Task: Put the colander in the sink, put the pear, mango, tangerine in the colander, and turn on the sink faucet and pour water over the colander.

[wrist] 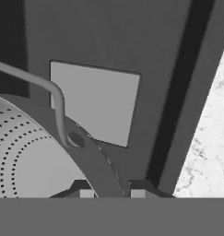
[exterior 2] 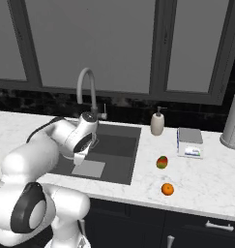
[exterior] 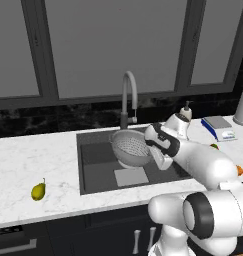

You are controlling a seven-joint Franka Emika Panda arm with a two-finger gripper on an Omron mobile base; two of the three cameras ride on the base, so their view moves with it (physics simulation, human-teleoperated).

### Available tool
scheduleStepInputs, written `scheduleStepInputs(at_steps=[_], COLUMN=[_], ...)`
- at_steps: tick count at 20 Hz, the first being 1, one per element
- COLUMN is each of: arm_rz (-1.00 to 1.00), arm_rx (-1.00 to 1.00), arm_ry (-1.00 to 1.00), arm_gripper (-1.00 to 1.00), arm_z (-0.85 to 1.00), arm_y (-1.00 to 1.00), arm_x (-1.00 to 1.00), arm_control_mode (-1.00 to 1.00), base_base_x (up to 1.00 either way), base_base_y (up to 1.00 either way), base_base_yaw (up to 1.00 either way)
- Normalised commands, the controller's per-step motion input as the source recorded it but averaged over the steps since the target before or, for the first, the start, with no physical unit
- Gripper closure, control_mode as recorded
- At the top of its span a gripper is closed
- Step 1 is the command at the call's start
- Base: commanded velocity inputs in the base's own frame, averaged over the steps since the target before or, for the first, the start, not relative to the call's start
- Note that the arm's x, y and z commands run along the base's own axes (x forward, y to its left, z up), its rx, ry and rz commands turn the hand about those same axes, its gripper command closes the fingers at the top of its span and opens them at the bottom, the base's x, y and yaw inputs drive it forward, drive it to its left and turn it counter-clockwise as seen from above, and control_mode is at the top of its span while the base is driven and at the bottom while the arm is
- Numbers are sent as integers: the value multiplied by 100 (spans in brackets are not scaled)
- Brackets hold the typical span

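Observation:
The silver colander [exterior: 130, 147] hangs tilted over the dark sink [exterior: 93, 172], just below the gooseneck faucet [exterior: 128, 92]. My gripper [exterior: 153, 151] is shut on its right rim. In the hand view my gripper [wrist: 112, 194] pinches the colander [wrist: 30, 159] rim between both fingertips, next to a thin wire handle, and the sink's lighter square patch [wrist: 95, 101] lies below. The pear [exterior: 38, 191] lies on the counter left of the sink. Right of the sink [exterior 2: 120, 145] lie the mango [exterior 2: 162, 162] and, nearer the front edge, the tangerine [exterior 2: 168, 189]. No water runs from the faucet [exterior 2: 88, 87].
A soap dispenser [exterior 2: 157, 123] stands at the sink's back right corner. Beyond it are a small flat scale [exterior 2: 189, 143] and a grey canister [exterior 2: 233, 125] at the far right. Dark window frames and a black backsplash close off the back.

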Motion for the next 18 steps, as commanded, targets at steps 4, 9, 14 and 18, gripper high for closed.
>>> scheduleStepInputs(at_steps=[4, 9, 14, 18], arm_rz=[18, 10, 1, 0], arm_rx=[0, 0, 0, 0], arm_ry=[3, 0, 1, 2], arm_gripper=[100, 100, 100, 100], arm_z=[-28, -37, -51, -56], arm_y=[-14, -1, 0, 0], arm_x=[32, 35, 49, 42], arm_control_mode=[-100, -100, -100, -100], base_base_x=[0, 0, 0, 0], base_base_y=[0, 0, 0, 0], base_base_yaw=[0, 0, 0, 0])
